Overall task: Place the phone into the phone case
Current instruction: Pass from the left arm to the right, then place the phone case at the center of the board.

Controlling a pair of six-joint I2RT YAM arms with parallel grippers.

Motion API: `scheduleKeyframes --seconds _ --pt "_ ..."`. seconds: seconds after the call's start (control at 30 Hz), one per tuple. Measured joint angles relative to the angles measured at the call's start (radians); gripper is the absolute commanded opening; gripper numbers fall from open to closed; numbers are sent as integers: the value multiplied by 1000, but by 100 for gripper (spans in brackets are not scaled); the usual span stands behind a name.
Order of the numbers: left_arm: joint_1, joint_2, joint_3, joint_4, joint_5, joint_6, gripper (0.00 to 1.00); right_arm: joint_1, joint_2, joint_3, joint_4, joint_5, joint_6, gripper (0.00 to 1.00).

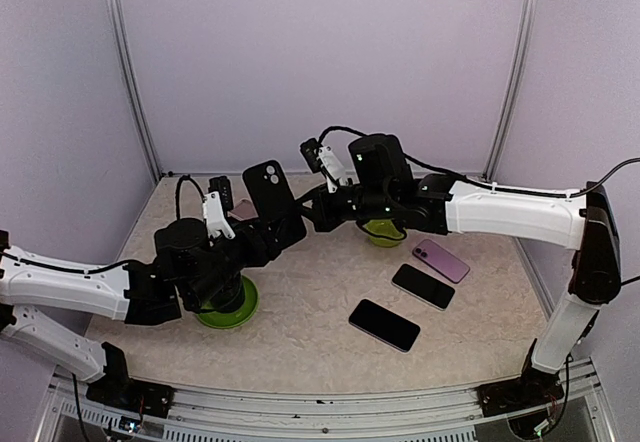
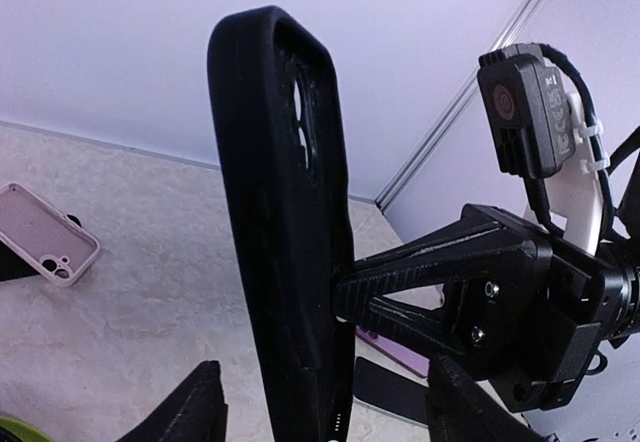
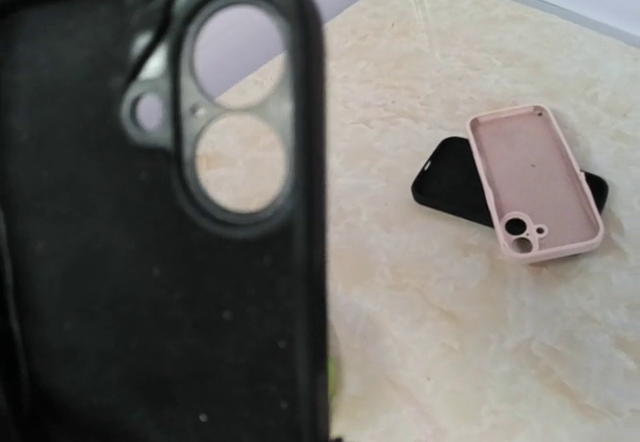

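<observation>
Only the right (image 2: 345,297) gripper clamps the upright black case (image 1: 270,190) mid-table; a release would drop it.

Right in front of your lens a black phone case (image 3: 150,242) fills the left half, blurred, its inner side seemingly toward you, camera cutouts at top. Farther off, a pink case (image 3: 535,177) lies open-side up across another black case (image 3: 450,184) on the table (image 3: 420,312).

A black soft phone case (image 1: 270,194) stands upright in mid-air; three flat phones (image 1: 384,324) lie on the table's right.
</observation>
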Motion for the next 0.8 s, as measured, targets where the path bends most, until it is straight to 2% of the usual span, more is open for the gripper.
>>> scheduleKeyframes --seconds 0.1,0.2,0.47,0.8 --pt "-9 -13 2 -13 3 1 82 -10 0 19 -32 -2 -34 0" --pt "-14 -51 2 -40 3 3 98 -26 0 34 -81 -36 -92 0" --pt "-19 -264 2 -160 -7 12 99 -60 0 42 -255 -97 -296 0" --pt "-19 -441 -38 -311 -119 43 99 -60 37 8 -337 -133 -478 0"
